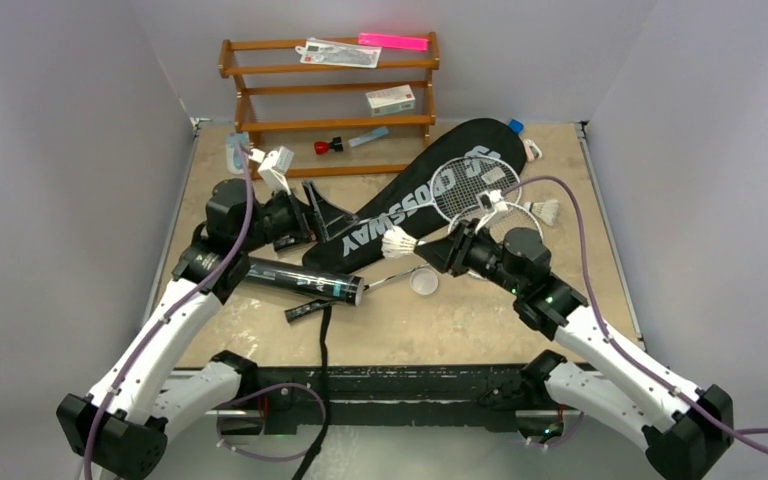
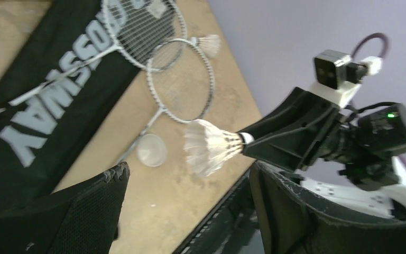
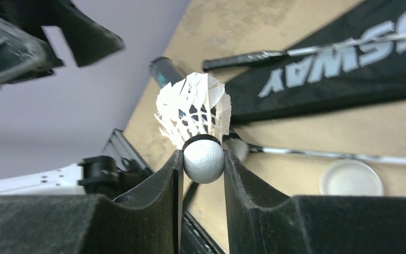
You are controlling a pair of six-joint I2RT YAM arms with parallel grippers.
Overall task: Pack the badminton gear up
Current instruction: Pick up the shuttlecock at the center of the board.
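1. My right gripper [image 3: 203, 159] is clamped on the round cork of a white shuttlecock [image 3: 193, 108]. One finger presses each side, and the feather skirt is untouched.
2. I hold the shuttlecock above the table [image 1: 520, 320] near its middle, with the skirt pointing toward 9 o'clock.
3. The dark tube [image 1: 295, 280] lies on the table with its mouth at about 7 o'clock from the shuttlecock. I judge that this shuttlecock belongs in it.
4. To do that well I should keep my pinch on the cork only. I should line the shuttlecock's axis up with the tube's before moving in, and go slowly at the rim.
5. The skirt leads, so the feathers could catch or fold on the rim. The tube is loose and could roll if I push it.
6. My left gripper [image 2: 188, 174] stands wide apart and holds nothing. Its fingers face the shuttlecock from 9 o'clock and could steady the tube.
7. My right forearm comes in from 5 o'clock with the wrist level and the fingers pointing to 9 o'clock. My left forearm crosses over the tube's far end.
8. Two rackets [image 1: 470, 185] lie on and beside the black bag [image 1: 390, 215] at 1 o'clock. Another shuttlecock [image 1: 543, 212] lies at 3 o'clock, and a clear lid [image 1: 423, 282] at 5 o'clock.
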